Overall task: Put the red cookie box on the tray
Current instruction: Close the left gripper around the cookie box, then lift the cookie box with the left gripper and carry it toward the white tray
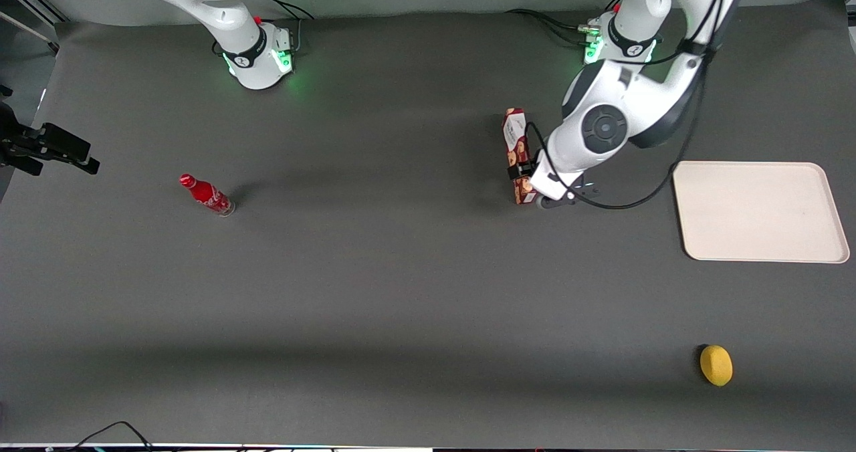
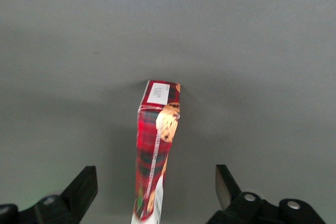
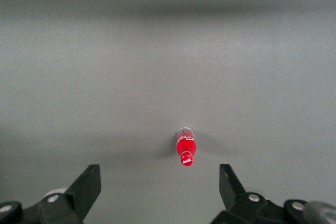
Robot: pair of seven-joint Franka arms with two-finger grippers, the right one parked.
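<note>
The red cookie box lies on the grey table, its long side running toward the front camera, with its white label end farthest from the camera. My left gripper is over the box's nearer half. In the left wrist view the gripper is open; the box lies between the two fingers with a gap on each side, touching neither. The cream-white tray lies flat with nothing on it, toward the working arm's end of the table, apart from the box.
A small red bottle lies toward the parked arm's end of the table and also shows in the right wrist view. A yellow lemon sits nearer the front camera than the tray.
</note>
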